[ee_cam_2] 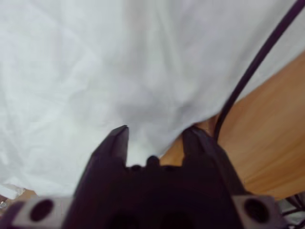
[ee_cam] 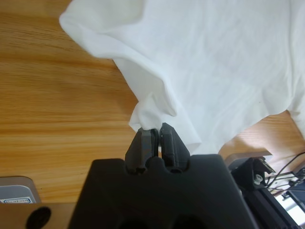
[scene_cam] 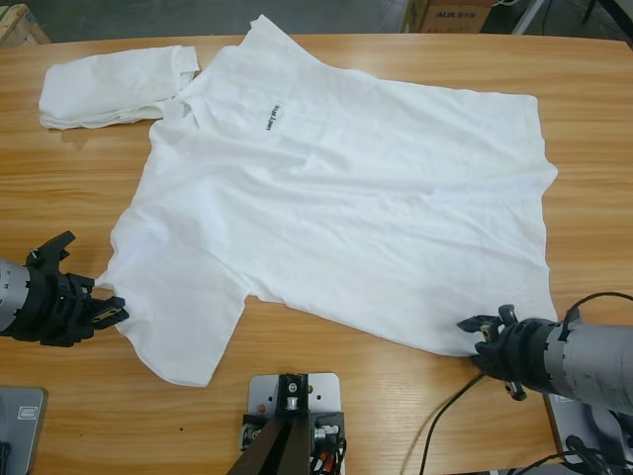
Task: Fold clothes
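A white T-shirt (scene_cam: 336, 198) lies spread flat on the wooden table (scene_cam: 59, 168), with its black chest lettering (scene_cam: 269, 116) facing up and its collar toward the far left. My left gripper (scene_cam: 117, 312) is shut on the tip of the near sleeve; the left wrist view shows a pinch of T-shirt cloth (ee_cam: 214, 71) between the closed jaws of the left gripper (ee_cam: 156, 131). My right gripper (scene_cam: 469, 344) stands open at the hem's near right corner. In the right wrist view the T-shirt (ee_cam_2: 119, 62) has its hem edge between the spread jaws of the right gripper (ee_cam_2: 157, 136). A folded white bundle (scene_cam: 109, 84) rests at the far left.
A black cable (ee_cam_2: 257, 62) runs past my right gripper and trails over the table's near edge (scene_cam: 435, 426). Cardboard boxes (scene_cam: 450, 15) stand beyond the far edge. Bare wood shows along the near side and at the right end.
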`<state>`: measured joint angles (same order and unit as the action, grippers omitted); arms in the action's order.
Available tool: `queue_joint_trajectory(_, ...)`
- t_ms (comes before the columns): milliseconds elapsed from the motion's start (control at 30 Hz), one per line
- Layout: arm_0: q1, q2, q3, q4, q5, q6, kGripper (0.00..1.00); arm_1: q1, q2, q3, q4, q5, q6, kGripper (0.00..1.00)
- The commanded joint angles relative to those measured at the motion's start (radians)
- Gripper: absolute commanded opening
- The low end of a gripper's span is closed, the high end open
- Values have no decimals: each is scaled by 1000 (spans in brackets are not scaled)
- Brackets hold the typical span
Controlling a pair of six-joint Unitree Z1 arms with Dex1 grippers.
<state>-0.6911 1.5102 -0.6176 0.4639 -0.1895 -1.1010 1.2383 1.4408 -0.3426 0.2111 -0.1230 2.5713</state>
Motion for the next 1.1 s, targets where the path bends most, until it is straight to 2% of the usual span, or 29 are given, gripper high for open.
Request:
queue_joint_trajectory(33, -11, 18, 21, 10, 13, -3, 0, 5, 9, 39, -5, -62, -61, 50)
queue_joint_trajectory(67, -11, 18, 22, 10, 13, -3, 0, 5, 10, 36, -3, -63, -70, 0)
queue_joint_trajectory(167, -11, 17, 24, 10, 13, -3, 0, 6, 10, 19, 21, -59, -119, 0)
queue_joint_trajectory(333, -11, -2, 19, 10, 16, -3, 0, 5, 9, -45, 160, -28, -245, 0)
queue_joint_trajectory(600, -39, -63, 10, 71, 33, -16, 0, 6, -1, -129, 306, 6, -332, 0)
queue_joint_trajectory(867, -136, -189, -34, 254, -9, -111, 0, 5, -18, -208, 433, 11, -365, 0)
queue_joint_trajectory(1100, -257, -296, -41, 383, -30, -256, 0, 6, -42, -225, 496, 48, -367, 0)
